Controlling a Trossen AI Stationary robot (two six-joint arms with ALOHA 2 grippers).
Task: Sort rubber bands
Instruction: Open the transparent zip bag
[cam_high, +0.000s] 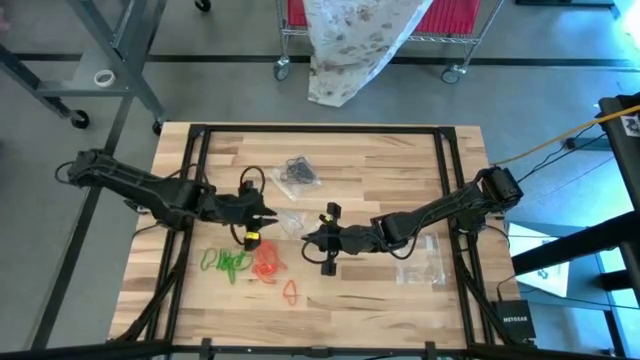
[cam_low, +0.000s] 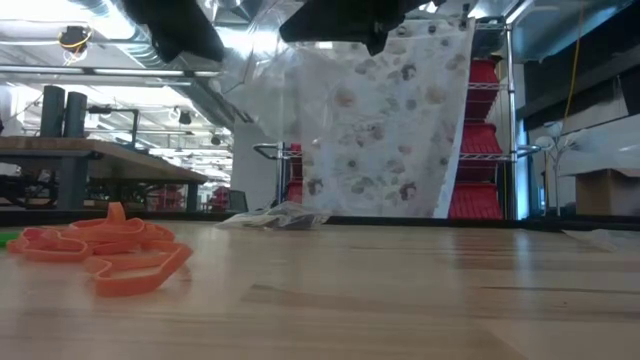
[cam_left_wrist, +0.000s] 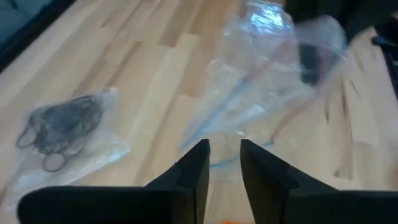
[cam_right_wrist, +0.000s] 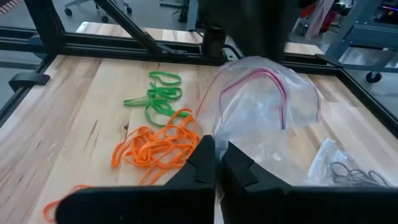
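Orange bands: nearest the low camera, a tangle on the wood, one loop lying a little apart at the front; the count inside the tangle cannot be made out.
Same orange bands from above: one heap just below the left gripper's tip, plus a single loop farther toward the table's near edge.
Green bands: one small heap beside the orange heap, on the side away from the right gripper; several loops, number unclear.
Black bands: one bunch lying in a clear bag, beyond both grippers toward the far edge; loops too tangled to count.
Left gripper: fingers narrowly parted, nothing between them.
Right gripper: fingers pressed together on the near edge of the open clear bag.
Open clear bag: lifted between the two grippers, mouth with a red seal line facing the right wrist camera; blurred in the left wrist view.
Spare bags: clear, flat on the table under the right arm, number uncertain.
Hidden: both grippers cut off at the top of the low view.
Table: light wood.
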